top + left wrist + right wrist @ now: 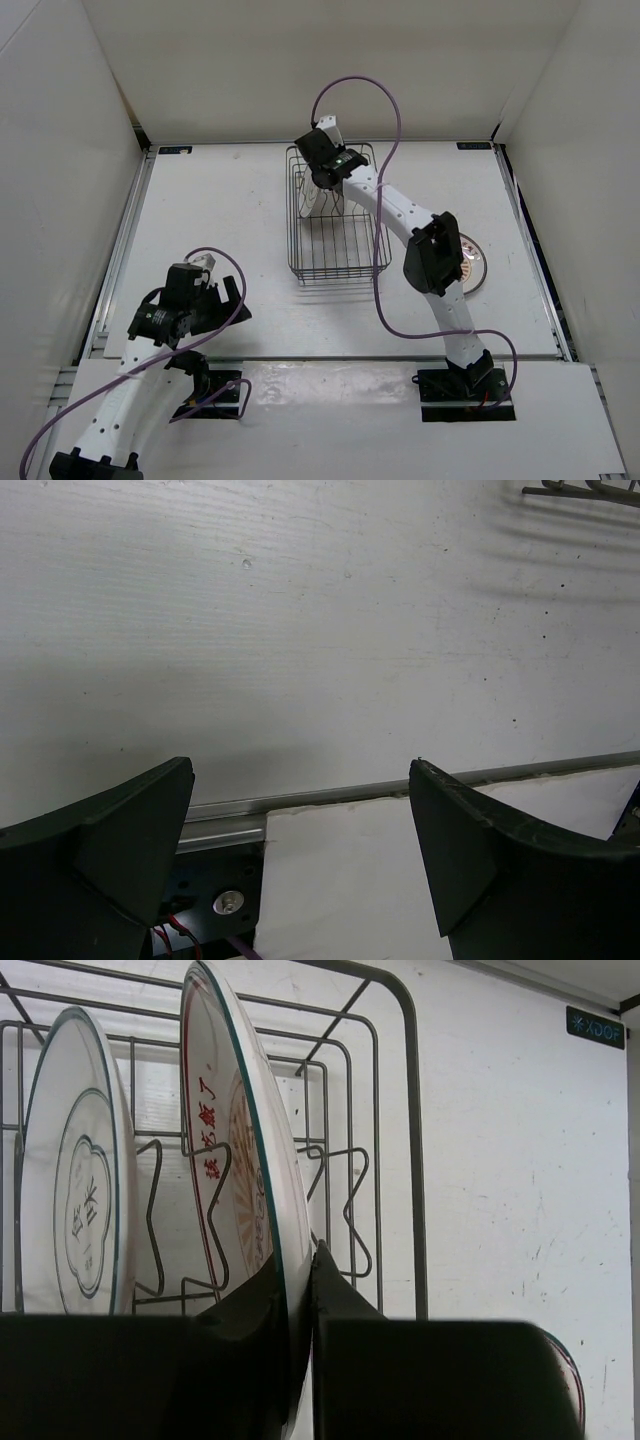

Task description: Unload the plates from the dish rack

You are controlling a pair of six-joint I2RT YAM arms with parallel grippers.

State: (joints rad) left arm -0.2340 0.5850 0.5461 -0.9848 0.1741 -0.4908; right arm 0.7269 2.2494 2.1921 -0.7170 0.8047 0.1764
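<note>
Right gripper (298,1265) is closed to its limit on the rim of the sunburst plate (238,1150), one finger on each face, at the plate's lower edge as the wrist view shows it; that plate stands upright on edge inside the dish rack (335,252), in the rack's far portion about midway between its left and right sides; red characters and an orange ray pattern show on the face turned toward the neighbouring plate. Line-marked plate (72,1200) stands upright in the same rack, just beside the gripped one yet apart from it, on the side nearer the rack's left wall, clear of both fingers; dark outlines and a dark rim band mark its face. Third plate (474,262) lies flat on the table (220,210) outside the rack, near the rack's near right corner, largely hidden beneath the elbow of the right arm (395,205); an orange-toned pattern shows on the exposed part, detail not legible from above. Right arm reaches from its base past the rack's right wall, wrist above the rack's far left corner; purple cable (352,79) loops above the rack's far edge. Left gripper (300,770) stands wide open and has hold of nothing; its fingers (120,840) frame bare table surface only; it sits well apart from the rack, off the rack's near left corner, low over the table; a wire of the rack is just visible at the top right corner of the left wrist view.
</note>
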